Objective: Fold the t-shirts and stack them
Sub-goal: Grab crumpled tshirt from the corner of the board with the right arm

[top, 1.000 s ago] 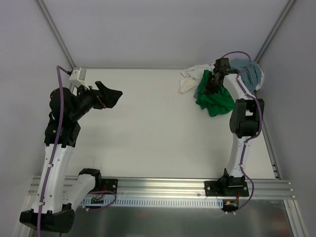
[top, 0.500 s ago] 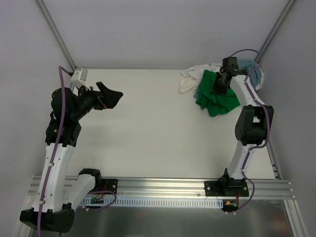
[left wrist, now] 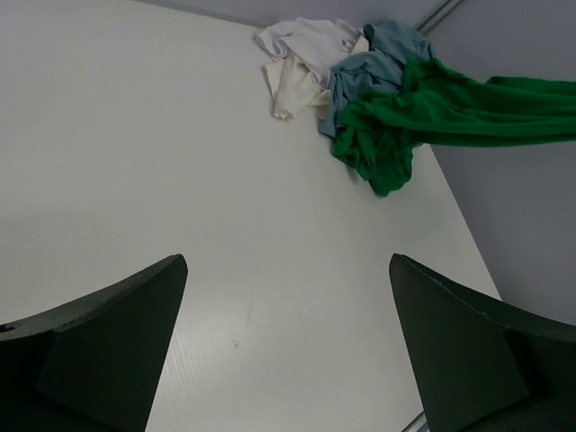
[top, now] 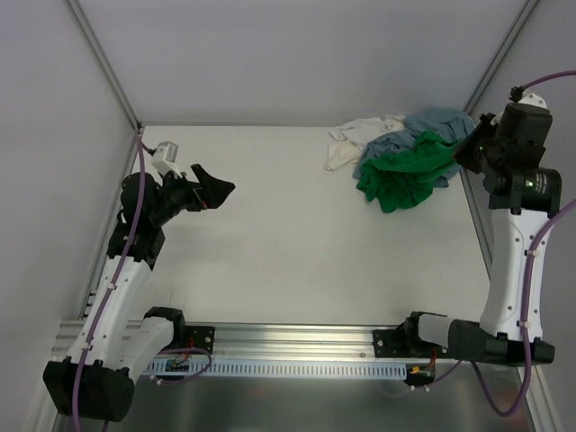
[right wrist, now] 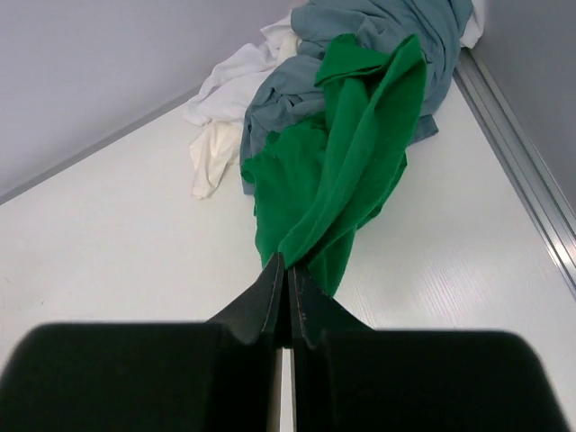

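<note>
Three crumpled t-shirts lie in a heap at the table's far right corner. The green shirt (top: 400, 175) is stretched up to the right, pinched by my right gripper (top: 464, 155), which is shut on it and raised above the table edge. In the right wrist view the green cloth (right wrist: 351, 180) runs from my shut right gripper (right wrist: 286, 263). The grey-blue shirt (top: 423, 130) lies behind it and the white shirt (top: 351, 144) to its left. My left gripper (top: 216, 180) is open and empty over the left side, far from the shirts; all three show in its view, the green one (left wrist: 423, 117) foremost.
A metal frame rail (top: 481, 234) runs along the table's right edge, seen also in the right wrist view (right wrist: 522, 153). Grey walls close in the back and sides. The aluminium base rail (top: 297, 342) with both arm mounts is at the near edge.
My right arm has swung up and to the right, off the heap, pulling a stretch of the green shirt with it. My left arm has shifted slightly down and right.
</note>
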Controlling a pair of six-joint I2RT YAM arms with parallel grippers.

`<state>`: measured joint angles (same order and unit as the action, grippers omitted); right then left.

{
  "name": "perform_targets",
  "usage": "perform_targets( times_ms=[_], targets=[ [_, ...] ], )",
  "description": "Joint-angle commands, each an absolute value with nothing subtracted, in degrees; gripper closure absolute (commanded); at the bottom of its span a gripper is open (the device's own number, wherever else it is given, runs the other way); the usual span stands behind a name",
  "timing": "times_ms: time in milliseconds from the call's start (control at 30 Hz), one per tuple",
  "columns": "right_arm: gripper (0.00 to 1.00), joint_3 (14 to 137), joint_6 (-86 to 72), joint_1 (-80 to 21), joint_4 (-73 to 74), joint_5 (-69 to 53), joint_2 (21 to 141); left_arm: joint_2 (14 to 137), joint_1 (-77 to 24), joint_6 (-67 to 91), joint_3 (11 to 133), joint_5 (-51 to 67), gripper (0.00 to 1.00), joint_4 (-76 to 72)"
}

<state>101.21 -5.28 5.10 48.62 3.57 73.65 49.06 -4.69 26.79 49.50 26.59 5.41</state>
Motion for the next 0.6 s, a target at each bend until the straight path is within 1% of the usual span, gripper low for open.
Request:
perform_targets(
  times_ms=[0,67,133,167,200,233,300,367,433,567],
  targets=[
    [1.0,100.98,-5.8,4.92,56.06,2.99,69.97,52.28,-6.67,30.58,43.34,28.74,0.01,-7.07],
    [0.99,104.13,-5.45,4.83,60.09,2.64,68.56,57.44,-9.82,32.69,41.76,30.14,0.01,-10.97],
    [0.99,107.3,-5.71,4.92,64.05,0.71,68.38,61.5,-13.08,32.96,42.27,30.06,0.01,-14.74],
    [0.99,108.97,-6.06,4.83,65.2,-0.6,68.55,65.7,-14.84,33.13,43.41,30.06,0.01,-15.72],
    [0.99,112.46,-6.85,4.83,66.26,-3.92,68.82,67.57,-18.07,33.48,44.11,30.32,0.01,-16.86],
    [0.99,114.41,-7.2,4.83,68.36,-5.61,70.04,71.33,-19.58,34.18,45.51,30.67,0.01,-19.22],
    [1.0,119.76,-7.29,4.4,70.3,-11.56,71.97,74.43,-23.0,35.06,46.66,31.11,0.01,-21.08],
    [1.0,122.33,-6.33,3.43,71.54,-16.59,74.78,77.41,-24.51,35.24,47.98,31.2,0.01,-22.75],
    [1.0,123.58,-6.24,1.76,68.76,-26.59,76.02,77.7,-25.4,35.33,48.25,30.68,0.01,-23.2],
    [1.0,125.24,-10.88,-2.54,62.07,-40.47,79.18,73.31,-25.4,31.91,48.25,27.17,0.01,-19.01]
  ],
)
